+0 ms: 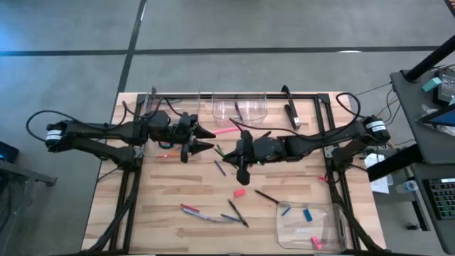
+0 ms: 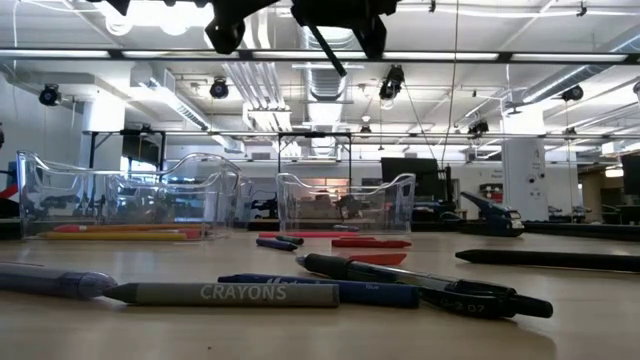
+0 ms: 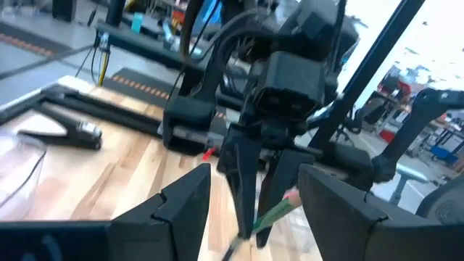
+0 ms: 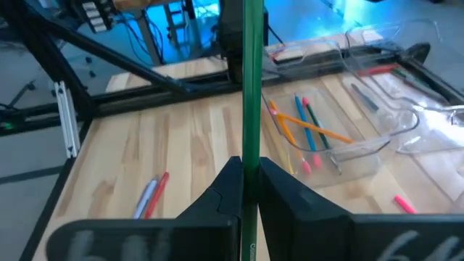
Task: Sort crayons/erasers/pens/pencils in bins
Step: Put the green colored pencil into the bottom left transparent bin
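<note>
Right claw (image 4: 249,190) clamps green pencil (image 4: 251,87); left claw (image 3: 246,210) open beside it

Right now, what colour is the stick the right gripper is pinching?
Green. The right gripper is shut on a thin green stick; the right wrist view shows it best.

Looks like a big open robotics lab: exposed ceiling ducts (image 2: 300,85), strip lights (image 2: 520,55), concrete floor (image 1: 284,28), monitors (image 2: 410,175) on benches behind the wooden worktop (image 1: 178,192).
</note>
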### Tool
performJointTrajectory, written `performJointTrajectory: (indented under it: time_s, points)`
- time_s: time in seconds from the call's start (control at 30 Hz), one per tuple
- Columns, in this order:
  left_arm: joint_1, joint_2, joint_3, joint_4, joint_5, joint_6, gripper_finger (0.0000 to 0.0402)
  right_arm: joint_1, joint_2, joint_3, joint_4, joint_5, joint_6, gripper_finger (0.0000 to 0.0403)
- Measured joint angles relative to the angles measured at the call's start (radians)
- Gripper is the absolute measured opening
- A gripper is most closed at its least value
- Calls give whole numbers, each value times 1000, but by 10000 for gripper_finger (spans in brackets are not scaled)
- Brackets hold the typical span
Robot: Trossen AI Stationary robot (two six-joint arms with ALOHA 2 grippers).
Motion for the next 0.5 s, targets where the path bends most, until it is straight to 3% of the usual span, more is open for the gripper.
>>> performJointTrajectory:
  time_s: [0.5]
  points:
    - [-1,-14,-1,23,41,9,195,-4,-13,-15,9,14,5,18]
